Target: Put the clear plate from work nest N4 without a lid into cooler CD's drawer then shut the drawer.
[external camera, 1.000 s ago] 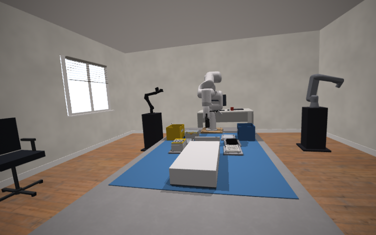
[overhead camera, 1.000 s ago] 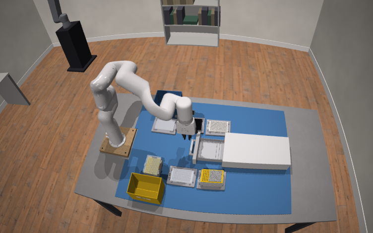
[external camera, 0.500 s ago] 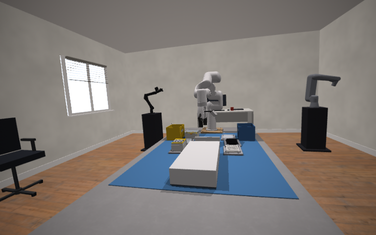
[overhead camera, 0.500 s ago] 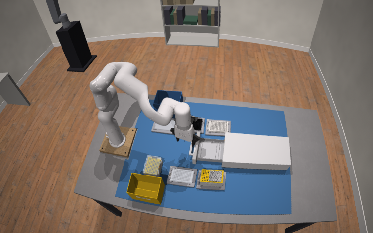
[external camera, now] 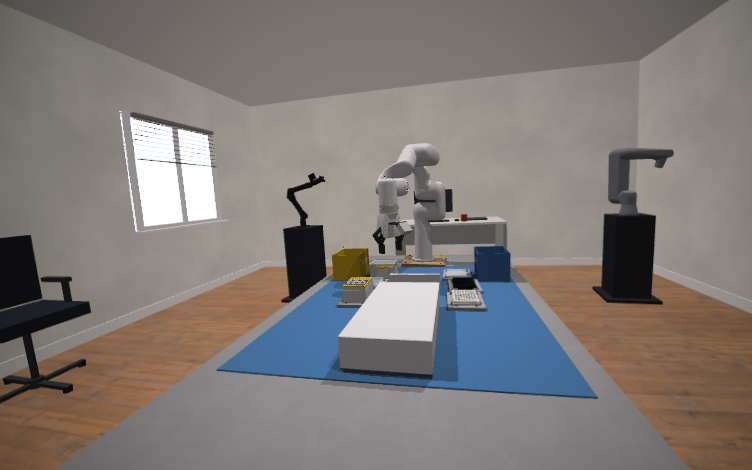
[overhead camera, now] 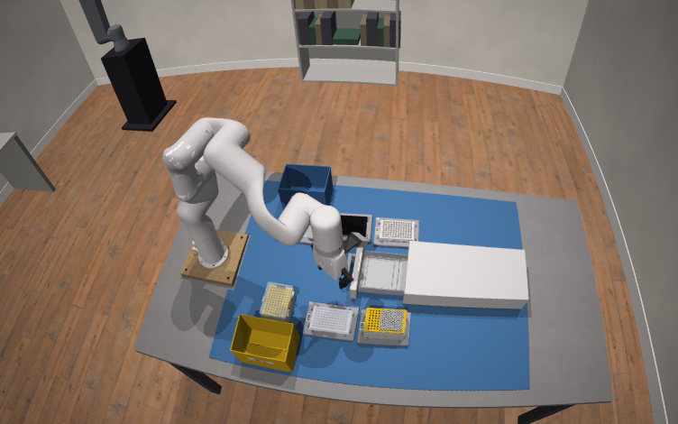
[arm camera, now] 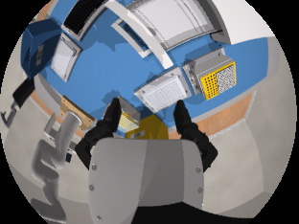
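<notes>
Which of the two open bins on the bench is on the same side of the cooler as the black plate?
The blue bin, at the mat's back edge near the black plate; the yellow bin sits at the front.

I see grey walls, wood plank floor [external camera: 693,354], white baseboards. One bright window [external camera: 173,169] with blinds half down. Bookshelf [overhead camera: 301,50] at the far wall, black office chair [external camera: 22,310], white desk [external camera: 471,227], two black pedestals [external camera: 303,257].
</notes>
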{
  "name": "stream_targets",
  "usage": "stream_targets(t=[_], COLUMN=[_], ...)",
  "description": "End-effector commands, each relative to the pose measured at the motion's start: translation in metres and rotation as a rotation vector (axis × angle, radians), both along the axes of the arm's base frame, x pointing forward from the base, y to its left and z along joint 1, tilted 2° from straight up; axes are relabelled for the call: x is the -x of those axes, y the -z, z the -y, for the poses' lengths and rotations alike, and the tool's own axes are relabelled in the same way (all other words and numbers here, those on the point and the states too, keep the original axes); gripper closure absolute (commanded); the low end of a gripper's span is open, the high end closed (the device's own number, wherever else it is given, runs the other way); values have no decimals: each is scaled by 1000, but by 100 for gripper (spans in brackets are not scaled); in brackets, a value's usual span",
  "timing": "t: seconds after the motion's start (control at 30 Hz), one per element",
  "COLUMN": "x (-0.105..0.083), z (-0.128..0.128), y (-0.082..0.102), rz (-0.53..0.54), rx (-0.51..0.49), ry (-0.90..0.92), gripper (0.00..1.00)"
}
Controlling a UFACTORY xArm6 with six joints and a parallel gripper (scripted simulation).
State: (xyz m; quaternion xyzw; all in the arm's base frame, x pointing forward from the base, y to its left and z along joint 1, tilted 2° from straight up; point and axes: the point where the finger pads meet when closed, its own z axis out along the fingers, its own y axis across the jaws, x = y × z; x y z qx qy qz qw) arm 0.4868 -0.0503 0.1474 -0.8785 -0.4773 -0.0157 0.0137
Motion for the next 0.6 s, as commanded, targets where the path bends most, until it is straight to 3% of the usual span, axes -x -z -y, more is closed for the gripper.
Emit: stream_targets(t=[0.0, 0.57], x=[-3, -7], z=[20, 92], y=[-1, 0], rz=[-2, -20], rx=[2, -6], ry=[131, 630], gripper=[0, 0])
